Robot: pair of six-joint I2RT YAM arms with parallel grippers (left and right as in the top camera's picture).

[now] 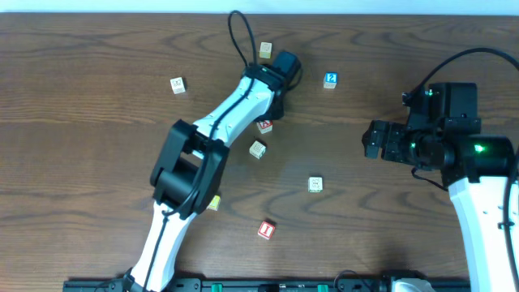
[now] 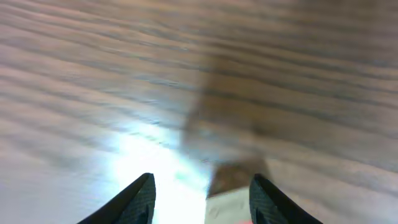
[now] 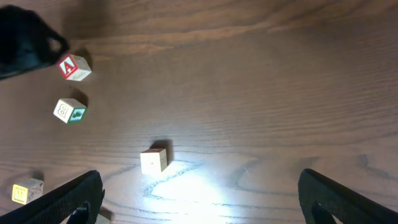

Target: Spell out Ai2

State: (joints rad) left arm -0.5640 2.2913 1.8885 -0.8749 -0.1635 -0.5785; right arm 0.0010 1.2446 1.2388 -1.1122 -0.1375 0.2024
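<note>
The red "A" block [image 1: 264,126] lies mid-table, just below my left gripper [image 1: 271,110]. In the left wrist view the gripper [image 2: 202,179] is open, and a white block with a red mark [image 2: 231,204] sits between the fingers, close to the right one. The blue "2" block [image 1: 329,79] lies at the back, right of the left arm. The red "I" block [image 1: 266,229] lies near the front. My right gripper [image 1: 371,139] is wide open and empty [image 3: 199,177], hovering right of centre. Its view shows the "A" block [image 3: 74,67] far off.
A green "B" block [image 1: 257,149] [image 3: 69,110] sits below the "A". A pale block [image 1: 315,184] [image 3: 153,160] lies between the arms. Other blocks lie at the back left [image 1: 178,84], the back [image 1: 265,49] and by the left arm [image 1: 213,203].
</note>
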